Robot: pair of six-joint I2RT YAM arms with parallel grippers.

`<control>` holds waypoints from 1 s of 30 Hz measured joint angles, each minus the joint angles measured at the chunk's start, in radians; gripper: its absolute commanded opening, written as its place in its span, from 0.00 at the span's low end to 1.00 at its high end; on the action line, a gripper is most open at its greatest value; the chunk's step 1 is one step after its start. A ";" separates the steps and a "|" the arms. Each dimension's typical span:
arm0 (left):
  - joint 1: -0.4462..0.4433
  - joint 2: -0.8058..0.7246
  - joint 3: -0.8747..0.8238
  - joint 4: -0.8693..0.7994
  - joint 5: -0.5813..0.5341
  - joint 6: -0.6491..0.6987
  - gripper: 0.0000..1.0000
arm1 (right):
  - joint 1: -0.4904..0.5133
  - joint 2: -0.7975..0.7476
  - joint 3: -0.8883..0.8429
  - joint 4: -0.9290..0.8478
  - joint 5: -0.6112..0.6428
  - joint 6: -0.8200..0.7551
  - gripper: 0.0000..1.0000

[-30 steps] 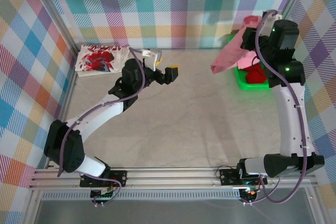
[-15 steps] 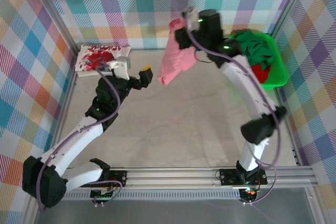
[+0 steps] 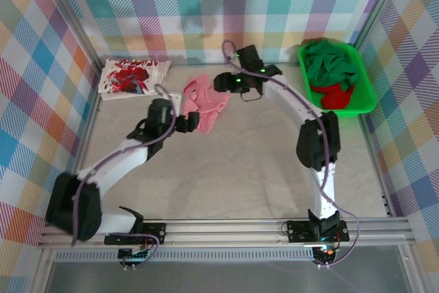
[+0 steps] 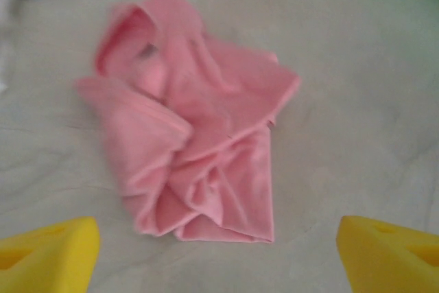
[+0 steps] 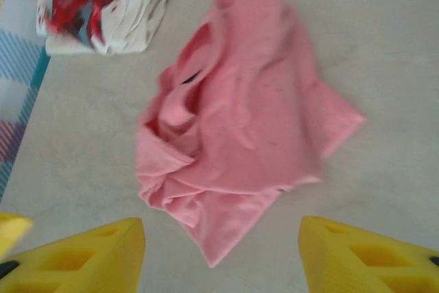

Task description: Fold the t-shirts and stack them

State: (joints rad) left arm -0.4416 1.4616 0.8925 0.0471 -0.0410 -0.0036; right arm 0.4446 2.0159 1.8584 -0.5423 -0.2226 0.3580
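A plain salmon-pink t-shirt (image 3: 206, 103) lies crumpled on the table, left of centre at the back. My left gripper (image 3: 191, 123) is at its near-left edge; in the left wrist view the pink shirt (image 4: 192, 149) lies just ahead of the open left gripper (image 4: 218, 260), with nothing between the yellow fingertips (image 4: 48, 255). My right gripper (image 3: 221, 84) hovers at the shirt's far-right side. In the right wrist view the right gripper (image 5: 223, 255) is open above the pink shirt (image 5: 240, 128), apart from it. A folded white t-shirt with red print (image 3: 134, 77) lies at the back left.
A bright green tray (image 3: 367, 97) at the back right holds a dark green shirt (image 3: 330, 60) and a red one (image 3: 336, 97). The white printed shirt (image 5: 103, 5) lies just left of the pink one. Checked walls close in the back and sides.
The right arm swung left from the tray and came down, its jaws opened and the pink shirt dropped onto the table. The left gripper moved in to the shirt's near edge.
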 measured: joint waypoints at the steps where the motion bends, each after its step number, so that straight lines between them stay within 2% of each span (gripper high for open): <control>1: -0.007 0.060 0.029 -0.003 0.004 0.007 0.87 | -0.021 -0.029 -0.050 0.027 0.001 0.010 0.60; 2: -0.011 0.117 0.058 -0.004 0.004 0.014 0.86 | -0.044 -0.055 -0.098 0.045 0.002 0.021 0.60; 4: -0.015 0.231 0.124 -0.008 0.003 0.028 0.79 | -0.066 -0.089 -0.181 0.079 0.001 0.032 0.60; 5: -0.015 0.293 0.170 -0.015 0.003 0.036 0.71 | -0.069 -0.097 -0.217 0.089 0.000 0.039 0.60; 7: -0.015 0.405 0.267 -0.028 0.006 0.050 0.41 | -0.065 -0.102 -0.273 0.108 -0.006 0.050 0.60; 8: -0.014 0.457 0.320 -0.038 0.007 0.054 0.22 | -0.063 -0.104 -0.304 0.116 -0.008 0.054 0.60; 9: -0.014 0.494 0.359 -0.046 0.004 0.055 0.08 | -0.063 -0.106 -0.328 0.121 -0.008 0.056 0.60; 10: -0.014 0.528 0.398 -0.057 -0.001 0.058 0.00 | -0.063 -0.109 -0.355 0.124 -0.007 0.058 0.60; 13: -0.014 0.541 0.433 -0.094 -0.027 0.067 0.00 | -0.059 -0.126 -0.404 0.124 -0.006 0.057 0.60; 16: -0.014 0.480 0.421 -0.131 -0.039 0.065 0.00 | -0.062 -0.151 -0.420 0.134 -0.008 0.057 0.60; 23: -0.014 0.117 0.358 -0.171 -0.027 0.066 0.02 | -0.066 -0.130 -0.412 0.237 -0.114 0.097 0.57; 24: -0.014 0.082 0.360 -0.169 -0.018 0.072 0.16 | -0.066 -0.117 -0.406 0.246 -0.127 0.101 0.57; 25: -0.014 0.060 0.364 -0.170 -0.008 0.080 0.44 | -0.064 -0.100 -0.396 0.256 -0.140 0.105 0.57; 26: -0.014 0.057 0.377 -0.178 -0.002 0.088 0.58 | -0.063 -0.084 -0.388 0.265 -0.150 0.107 0.57; 30: -0.011 0.233 0.517 -0.270 -0.040 0.102 0.60 | -0.057 -0.050 -0.385 0.281 -0.166 0.123 0.57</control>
State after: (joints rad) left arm -0.4530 1.6943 1.4090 -0.2230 -0.0814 0.0986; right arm 0.3874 1.9659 1.4734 -0.2615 -0.3885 0.4808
